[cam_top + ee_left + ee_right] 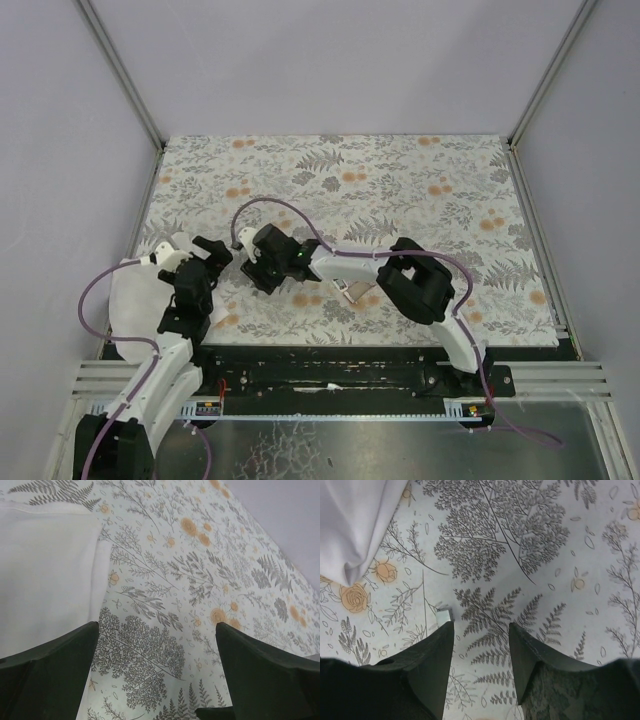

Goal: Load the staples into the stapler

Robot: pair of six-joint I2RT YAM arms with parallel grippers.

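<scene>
Left hand: wide open, fingers far apart, nothing between them but bare cloth.
Left hand, place: over left part of counter, beside edge of white sheet; not touching cloth.
Right hand: about half open, gap clear, fern print visible straight through; no grip on anything.
Right hand, place: reached across from right base toward left, near left hand in top view, not touching it.
Pale bit: small, squarish, just at tip of finger on picture's left in right wrist view; outside the gap; too small to identify.
Sheet, right wrist view: rounded fold at upper left corner, apart from both fingers.
Staples: cannot be placed with certainty; no red box recognisable in any view.
Tan thing: small, lying on cloth, mostly hidden under right forearm in top view; identity unclear.
Cloth: floral, fern and orange blossom print, covering counter edge to edge.
</scene>
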